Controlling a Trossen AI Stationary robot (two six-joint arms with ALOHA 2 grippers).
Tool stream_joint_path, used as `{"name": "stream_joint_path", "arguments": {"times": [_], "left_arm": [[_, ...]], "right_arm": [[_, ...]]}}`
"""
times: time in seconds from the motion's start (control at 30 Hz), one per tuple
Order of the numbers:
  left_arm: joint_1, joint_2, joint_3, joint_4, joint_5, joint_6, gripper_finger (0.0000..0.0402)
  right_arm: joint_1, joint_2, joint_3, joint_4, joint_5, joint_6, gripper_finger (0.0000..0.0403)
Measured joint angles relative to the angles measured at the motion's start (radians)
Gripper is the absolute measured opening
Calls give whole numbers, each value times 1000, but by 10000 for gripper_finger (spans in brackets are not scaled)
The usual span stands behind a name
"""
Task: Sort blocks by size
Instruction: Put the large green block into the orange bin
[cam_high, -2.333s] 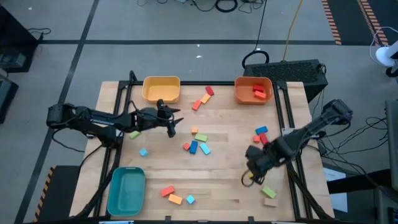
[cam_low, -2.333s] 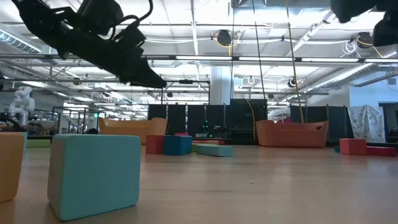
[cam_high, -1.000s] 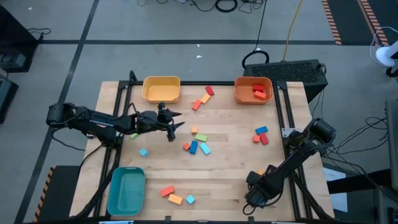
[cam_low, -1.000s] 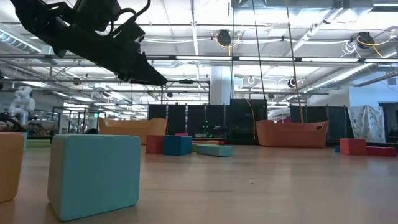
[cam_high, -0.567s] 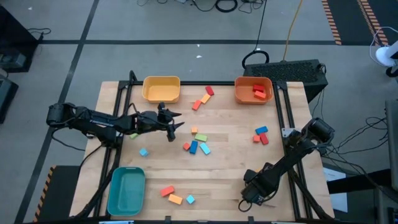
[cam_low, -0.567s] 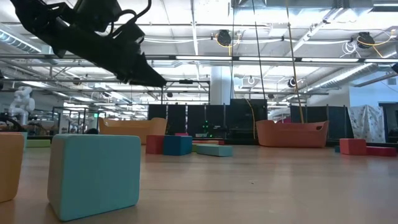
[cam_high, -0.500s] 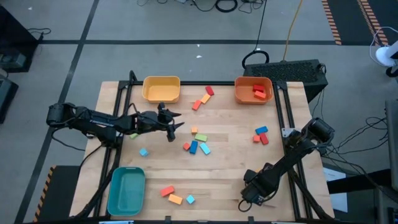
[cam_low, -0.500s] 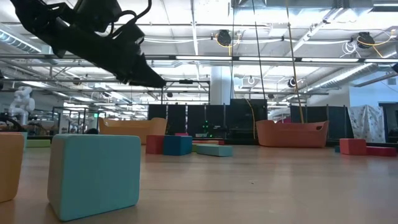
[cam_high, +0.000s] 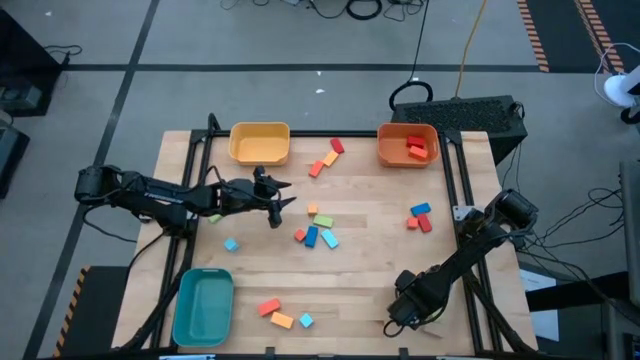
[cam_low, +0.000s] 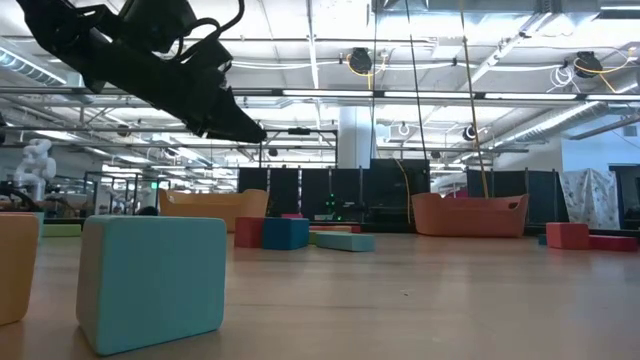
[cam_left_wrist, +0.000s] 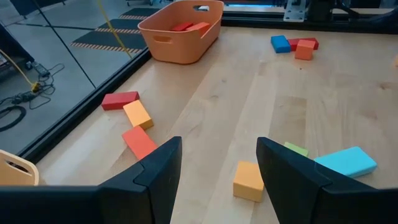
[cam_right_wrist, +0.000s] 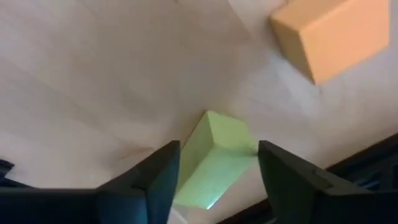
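Wooden table (cam_high: 365, 250) from above: my right gripper (cam_high: 403, 312) sits low at the near right corner; my left gripper (cam_high: 278, 200) hovers beside scattered blocks (cam_high: 318, 230); left wrist: fingers apart, holding nothing; right wrist: fingers spread around a green block (cam_right_wrist: 214, 162), an orange block (cam_right_wrist: 329, 34) nearby.

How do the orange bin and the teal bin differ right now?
The orange bin has red blocks lying in it; the teal bin shows none. The orange bin sits at the far right corner of the table, the teal bin at the near left corner. In the high view the teal bin's long side runs near to far, the orange bin's left to right. Both are rectangular, open-topped bins. Neither tool is at either bin.
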Motion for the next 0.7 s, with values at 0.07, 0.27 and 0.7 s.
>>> {"name": "stream_joint_path", "arguments": {"times": [0.07,0.27,0.7], "left_arm": [[0,0,0,0,0,0,210],[0,0,0,-4,0,0,210],[0,0,0,-12,1,-3,210]], "right_arm": [[7,0,0,1,-21,24,238],[49,0,0,40,-25,94,269],[58,10,-4,61,31,130,181]]}}
